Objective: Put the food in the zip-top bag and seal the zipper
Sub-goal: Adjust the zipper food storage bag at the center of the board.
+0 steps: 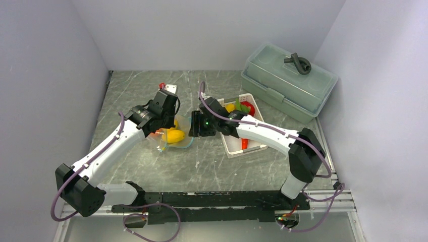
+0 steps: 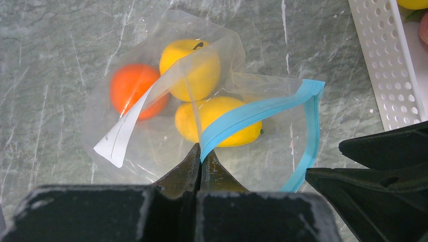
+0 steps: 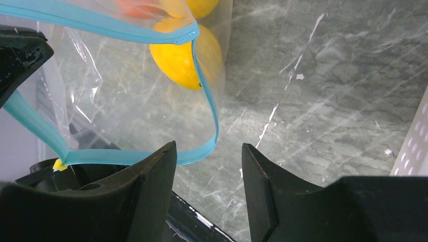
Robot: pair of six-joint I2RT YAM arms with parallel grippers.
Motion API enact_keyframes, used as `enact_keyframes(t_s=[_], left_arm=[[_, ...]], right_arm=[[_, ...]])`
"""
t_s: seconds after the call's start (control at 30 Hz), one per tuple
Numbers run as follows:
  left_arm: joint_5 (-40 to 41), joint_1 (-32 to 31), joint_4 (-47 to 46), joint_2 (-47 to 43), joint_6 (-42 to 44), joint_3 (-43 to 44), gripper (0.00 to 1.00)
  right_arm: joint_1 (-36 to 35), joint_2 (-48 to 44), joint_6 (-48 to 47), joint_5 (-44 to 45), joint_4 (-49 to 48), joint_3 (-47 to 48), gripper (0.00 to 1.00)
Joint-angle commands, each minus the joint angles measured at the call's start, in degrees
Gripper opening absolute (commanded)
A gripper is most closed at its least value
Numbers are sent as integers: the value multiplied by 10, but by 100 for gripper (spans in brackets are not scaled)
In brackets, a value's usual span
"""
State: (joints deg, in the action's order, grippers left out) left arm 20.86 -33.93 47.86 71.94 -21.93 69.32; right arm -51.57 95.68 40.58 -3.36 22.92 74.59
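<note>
Zipper (image 2: 252, 112) within left gripper (image 2: 201, 151)

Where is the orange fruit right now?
In the left wrist view, the orange lies inside the zip-top bag, on the left, right beside a yellow lemon.

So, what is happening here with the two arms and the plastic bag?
The left end effector is shut on the teal zipper of the clear bag and holds its mouth open. An orange and two yellow fruits lie inside. The right end effector is open and empty, right beside the bag's mouth. More toy food sits in the white basket. The bag is not sealed yet.
</note>
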Motion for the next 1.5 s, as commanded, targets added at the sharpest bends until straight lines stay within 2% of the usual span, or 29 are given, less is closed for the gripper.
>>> enact_keyframes(t_s=[0.0, 0.27, 0.43, 0.7, 0.9, 1.07, 1.2, 1.47], left_arm=[[3, 2, -7, -5, -4, 1, 0], [6, 2, -6, -5, -4, 2, 0], [7, 2, -6, -5, -4, 2, 0], [12, 2, -4, -9, -2, 2, 0], [28, 2, 2, -25, -1, 11, 0], [35, 2, 31, -29, 2, 52, 0], [23, 2, 55, -32, 12, 87, 0], [-27, 2, 95, -37, 15, 141, 0]], right_arm=[[0, 11, 22, -12, -45, -7, 53], [0, 49, 45, -38, -73, -1, 47], [0, 59, 53, -43, -82, -1, 39], [0, 28, 41, -17, -64, 2, 0], [0, 9, 10, 8, -28, 35, 0], [2, -8, -20, 17, -9, 61, 0], [6, -19, -56, 13, 17, 94, 0], [12, -21, -155, -12, 133, 197, 0]])
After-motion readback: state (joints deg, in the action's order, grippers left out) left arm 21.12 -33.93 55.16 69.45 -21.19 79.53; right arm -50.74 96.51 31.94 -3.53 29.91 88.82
